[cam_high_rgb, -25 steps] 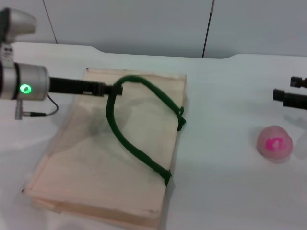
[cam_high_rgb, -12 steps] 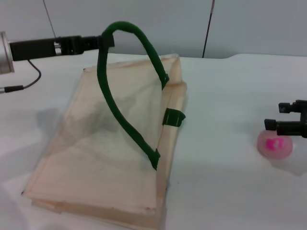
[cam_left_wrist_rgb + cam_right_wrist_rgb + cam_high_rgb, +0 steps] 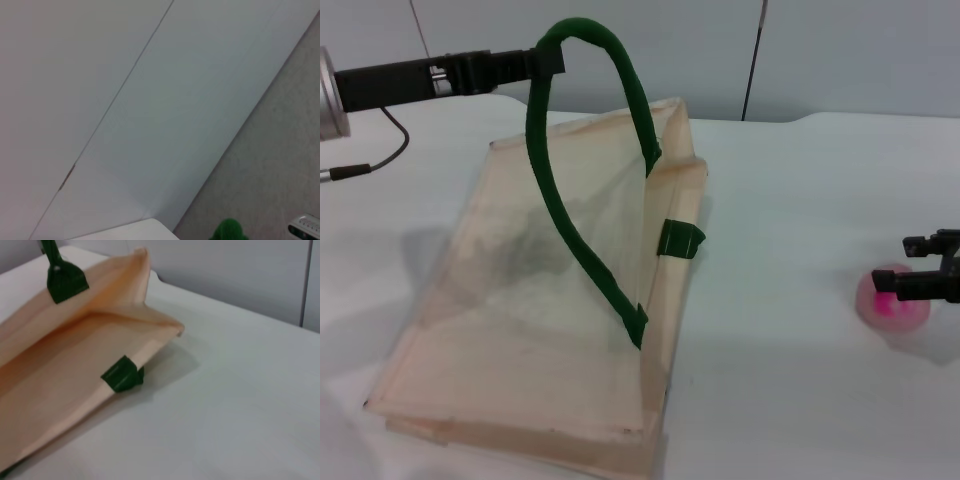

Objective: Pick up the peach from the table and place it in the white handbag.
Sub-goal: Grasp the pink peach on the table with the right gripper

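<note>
The white handbag (image 3: 520, 300) lies on the table (image 3: 790, 200) at centre left. My left gripper (image 3: 552, 60) is shut on one dark green handle (image 3: 545, 190) and holds it high, so the bag's top layer is lifted and its mouth gapes toward the right. A tip of that handle shows in the left wrist view (image 3: 227, 231). The peach (image 3: 890, 305) sits on the table at the far right. My right gripper (image 3: 910, 265) is open, just over the peach and partly covering it. The right wrist view shows the bag's open mouth (image 3: 100, 325) and the second strap's end (image 3: 122, 375).
A grey wall (image 3: 720, 50) stands behind the table's far edge. The left arm's cable (image 3: 380, 150) hangs over the table at the far left. Bare white tabletop lies between the bag and the peach.
My left gripper has raised the green handle, lifting the bag's top layer and opening its mouth. My right gripper has come down and toward me, onto the peach.
</note>
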